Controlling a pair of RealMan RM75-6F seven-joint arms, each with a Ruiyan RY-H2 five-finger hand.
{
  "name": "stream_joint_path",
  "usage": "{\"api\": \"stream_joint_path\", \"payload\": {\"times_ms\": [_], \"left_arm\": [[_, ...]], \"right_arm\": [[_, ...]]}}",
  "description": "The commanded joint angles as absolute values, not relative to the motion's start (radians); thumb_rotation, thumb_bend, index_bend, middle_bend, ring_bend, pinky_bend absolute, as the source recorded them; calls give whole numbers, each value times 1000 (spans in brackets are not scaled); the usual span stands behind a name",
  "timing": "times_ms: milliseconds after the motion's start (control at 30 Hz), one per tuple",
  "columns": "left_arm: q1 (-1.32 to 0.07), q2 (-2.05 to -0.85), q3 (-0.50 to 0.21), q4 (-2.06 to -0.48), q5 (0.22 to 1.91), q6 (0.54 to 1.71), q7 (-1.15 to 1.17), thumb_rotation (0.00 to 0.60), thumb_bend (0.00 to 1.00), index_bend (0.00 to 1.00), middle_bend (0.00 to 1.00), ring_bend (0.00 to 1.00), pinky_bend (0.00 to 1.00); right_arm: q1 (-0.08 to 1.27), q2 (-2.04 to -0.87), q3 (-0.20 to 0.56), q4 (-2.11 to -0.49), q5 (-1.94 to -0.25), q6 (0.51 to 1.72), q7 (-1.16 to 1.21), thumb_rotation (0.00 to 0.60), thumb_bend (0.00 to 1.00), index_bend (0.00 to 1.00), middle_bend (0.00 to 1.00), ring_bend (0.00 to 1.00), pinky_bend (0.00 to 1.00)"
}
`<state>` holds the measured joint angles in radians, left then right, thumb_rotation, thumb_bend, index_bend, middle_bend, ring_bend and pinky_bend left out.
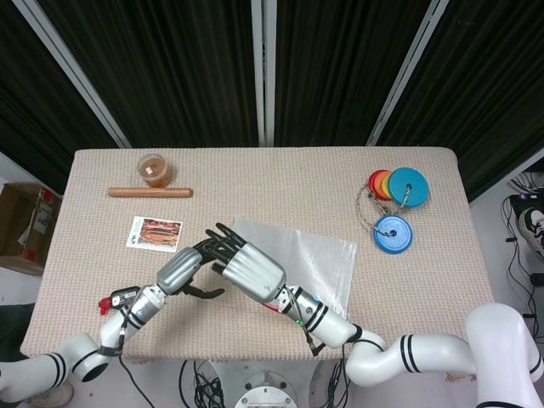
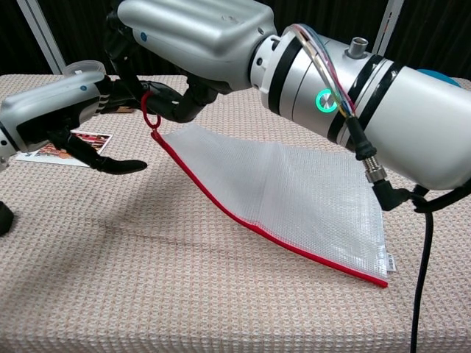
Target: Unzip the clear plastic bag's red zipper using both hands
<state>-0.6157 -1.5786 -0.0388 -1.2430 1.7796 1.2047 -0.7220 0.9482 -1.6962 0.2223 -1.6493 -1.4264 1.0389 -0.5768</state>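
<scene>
The clear plastic bag [image 2: 294, 187] slopes up from the table, its red zipper [image 2: 257, 229] running along the near edge. My right hand [image 2: 199, 33] grips the red pull loop from above, and the bag's raised left corner hangs just under its fingers. In the head view the right hand [image 1: 252, 270] covers the bag's [image 1: 319, 259] left end. My left hand [image 2: 55, 118] is close on the left with fingers stretched toward the pull loop and the thumb spread low; it holds nothing. In the head view the left hand [image 1: 181, 269] meets the right hand's fingertips.
A small jar [image 1: 154, 168], a wooden rod [image 1: 150, 192] and a printed card [image 1: 154, 234] lie at the back left. Coloured discs on a cord [image 1: 395, 187] sit at the right. A small black device [image 1: 125, 297] lies near the front left edge.
</scene>
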Motion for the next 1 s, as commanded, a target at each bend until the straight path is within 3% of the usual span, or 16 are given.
{"api": "stream_joint_path", "payload": {"times_ms": [33,400,700,1000], "left_arm": [[-637,-1592,-36,-1225,1764,1198,-775,600,238,330,129,76,140],[-672,-1624,-4,-1153,1741,1198,-878,600,313,468,147,76,140],[-684,-1643,11,-1126,1728,1214,-926,600,359,508,158,76,140],[-684,-1677,12,-1104,1697,1232,-1017,600,389,661,259,96,141]], "right_arm": [[949,-1695,224,-1648,-1427,1039,-571,600,490,799,186,0,34],[952,-1694,227,-1635,-1427,1039,-552,600,489,798,185,0,34],[951,-1693,223,-1627,-1429,1038,-542,600,490,798,185,0,34],[945,-1697,210,-1620,-1443,1045,-530,600,490,797,185,0,34]]}}
